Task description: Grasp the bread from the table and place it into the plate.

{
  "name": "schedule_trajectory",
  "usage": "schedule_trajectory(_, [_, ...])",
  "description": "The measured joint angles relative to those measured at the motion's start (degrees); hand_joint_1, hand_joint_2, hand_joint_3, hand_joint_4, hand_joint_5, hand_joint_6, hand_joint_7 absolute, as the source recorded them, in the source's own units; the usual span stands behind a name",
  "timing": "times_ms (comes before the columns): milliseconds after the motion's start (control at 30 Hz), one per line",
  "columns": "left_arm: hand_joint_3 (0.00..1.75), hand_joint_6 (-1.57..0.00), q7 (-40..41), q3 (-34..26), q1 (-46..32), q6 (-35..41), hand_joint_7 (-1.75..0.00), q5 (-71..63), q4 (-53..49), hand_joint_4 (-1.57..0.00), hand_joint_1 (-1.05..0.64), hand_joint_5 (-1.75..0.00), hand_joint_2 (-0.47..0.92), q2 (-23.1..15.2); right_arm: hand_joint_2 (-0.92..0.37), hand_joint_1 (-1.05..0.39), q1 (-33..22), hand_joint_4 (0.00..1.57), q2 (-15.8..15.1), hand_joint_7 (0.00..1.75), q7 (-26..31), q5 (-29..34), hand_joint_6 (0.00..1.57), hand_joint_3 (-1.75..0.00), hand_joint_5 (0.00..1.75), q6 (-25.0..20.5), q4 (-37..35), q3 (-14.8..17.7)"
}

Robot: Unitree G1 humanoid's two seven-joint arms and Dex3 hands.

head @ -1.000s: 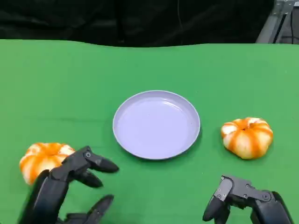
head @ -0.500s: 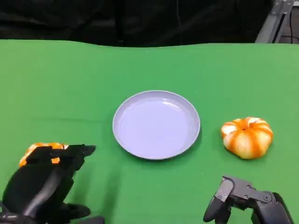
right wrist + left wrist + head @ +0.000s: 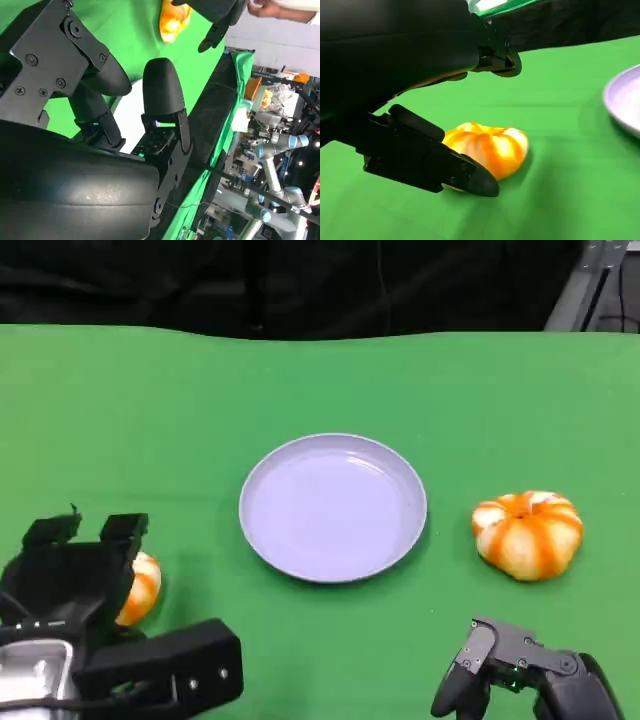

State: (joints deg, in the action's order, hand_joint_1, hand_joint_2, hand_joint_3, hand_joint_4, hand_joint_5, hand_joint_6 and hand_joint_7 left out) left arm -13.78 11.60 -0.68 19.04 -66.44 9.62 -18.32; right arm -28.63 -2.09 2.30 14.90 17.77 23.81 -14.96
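Two orange-and-white pumpkin-shaped breads lie on the green table. The left bread (image 3: 143,587) (image 3: 490,147) is mostly covered by my left hand (image 3: 75,585), which hovers over it with its fingers spread. In the left wrist view the thumb (image 3: 445,167) lies low beside the bread and the other fingers (image 3: 492,55) arch above it without touching. The right bread (image 3: 527,533) sits free, right of the lilac plate (image 3: 333,507) (image 3: 625,100). My right hand (image 3: 520,670) (image 3: 100,150) hovers near the table's front edge, holding nothing.
Black cloth backs the table's far edge. Bare green cloth lies between the left bread and the plate. The right wrist view catches the left bread (image 3: 172,17) under my left hand, a person's hand (image 3: 280,10) and lab equipment beyond.
My left hand has swung left and forward from beside the left bread to over it, hiding most of it. The right hand, plate and right bread have not moved.
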Motion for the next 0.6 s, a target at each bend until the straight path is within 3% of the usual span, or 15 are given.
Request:
schedule_trajectory(233, [0.00, -0.15, 0.29, 1.30, 6.37, 1.48, -0.16, 1.73, -12.67, 0.00, -0.57, -0.38, 0.88, -1.06, -0.18, 0.00, -0.27, 0.82, -0.06, 1.43, 0.01, 0.21, 0.82, -1.63, 1.75, -0.31, 0.41, -0.27])
schedule_trajectory(467, [0.01, -0.15, 0.70, 2.79, 8.84, 2.00, -0.13, 5.74, -20.54, 0.00, -0.54, -0.36, 0.90, -1.43, -0.18, 0.00, -0.16, 0.82, -0.09, 1.43, 0.00, 0.18, 0.82, -1.63, 1.75, -0.29, 0.48, -0.45])
schedule_trajectory(600, [0.02, -0.28, 1.03, 3.97, 11.80, 1.66, -0.09, 8.71, -26.41, -0.11, -0.42, -0.42, 0.92, -1.72, -0.19, -0.01, -0.15, 0.81, -0.17, 1.43, -0.07, 0.08, 0.82, -1.62, 1.75, -0.30, 0.57, -0.54])
